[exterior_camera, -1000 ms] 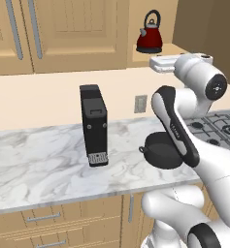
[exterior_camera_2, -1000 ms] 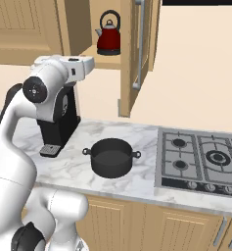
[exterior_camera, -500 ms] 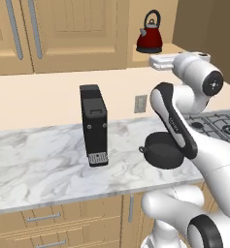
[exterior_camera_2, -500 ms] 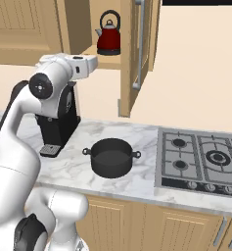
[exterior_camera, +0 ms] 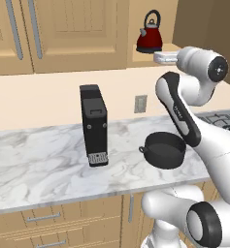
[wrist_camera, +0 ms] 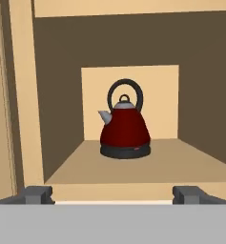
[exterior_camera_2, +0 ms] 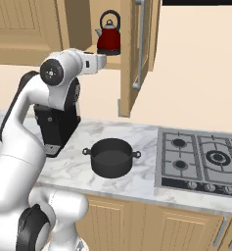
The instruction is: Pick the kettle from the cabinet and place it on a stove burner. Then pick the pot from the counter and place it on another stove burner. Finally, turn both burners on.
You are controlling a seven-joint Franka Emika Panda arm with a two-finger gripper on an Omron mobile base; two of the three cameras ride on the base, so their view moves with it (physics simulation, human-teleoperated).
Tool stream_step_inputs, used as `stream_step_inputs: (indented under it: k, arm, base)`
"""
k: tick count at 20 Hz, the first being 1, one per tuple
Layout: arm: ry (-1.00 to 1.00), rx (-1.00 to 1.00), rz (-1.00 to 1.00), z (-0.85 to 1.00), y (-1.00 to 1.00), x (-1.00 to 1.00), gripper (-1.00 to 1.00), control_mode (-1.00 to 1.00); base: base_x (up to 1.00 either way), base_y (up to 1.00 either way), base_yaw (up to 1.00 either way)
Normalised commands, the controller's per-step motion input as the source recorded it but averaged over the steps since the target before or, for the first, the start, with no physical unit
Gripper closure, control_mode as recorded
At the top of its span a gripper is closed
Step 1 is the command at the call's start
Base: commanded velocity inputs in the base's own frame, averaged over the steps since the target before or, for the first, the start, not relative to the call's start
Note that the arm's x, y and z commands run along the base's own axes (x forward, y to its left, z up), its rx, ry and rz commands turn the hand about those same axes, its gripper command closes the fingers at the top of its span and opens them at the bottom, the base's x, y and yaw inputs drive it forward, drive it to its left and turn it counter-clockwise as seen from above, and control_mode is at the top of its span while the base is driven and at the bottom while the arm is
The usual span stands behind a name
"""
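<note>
The dark-red kettle (wrist_camera: 125,131) stands upright at the back of the open cabinet (wrist_camera: 181,167), its black handle arched on top. It also shows on the shelf from both base views, kettle (exterior_camera: 149,36) and kettle (exterior_camera_2: 109,37). My gripper (wrist_camera: 117,194) is open and level with the shelf's front edge, short of the kettle, with nothing between the fingertips (wrist_camera: 35,194). The black pot (exterior_camera_2: 112,157) sits on the marble counter (exterior_camera_2: 142,184) left of the stove burners (exterior_camera_2: 179,143). From the left base view the pot (exterior_camera: 164,149) lies partly behind my arm.
A tall black boxy appliance (exterior_camera: 94,123) stands on the counter left of the pot. The cabinet's open door (exterior_camera_2: 139,49) hangs to the right of the kettle. The cooktop's knobs (exterior_camera_2: 208,187) run along its front edge.
My hand has crept slightly up and toward the cabinet opening. The kettle and pot have not moved, and the gripper stays open.
</note>
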Motion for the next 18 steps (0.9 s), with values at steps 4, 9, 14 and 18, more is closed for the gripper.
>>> stream_step_inputs:
  k: [4,9,14,18]
  arm:
    - [0.1,0.03,0.0,0.21,-0.29,0.02,-1.0,-1.0]
    - [0.02,0.01,0.0,0.29,-0.23,0.04,-1.0,-1.0]
    - [0.01,0.0,0.02,0.09,-0.1,0.13,-1.0,-1.0]
    - [0.0,-0.02,0.03,0.0,0.0,0.2,-1.0,-1.0]
  base:
    - [0.0,0.0,0.0]
    - [0.0,0.0,0.0]
    - [0.0,0.0,0.0]
    - [0.0,0.0,0.0]
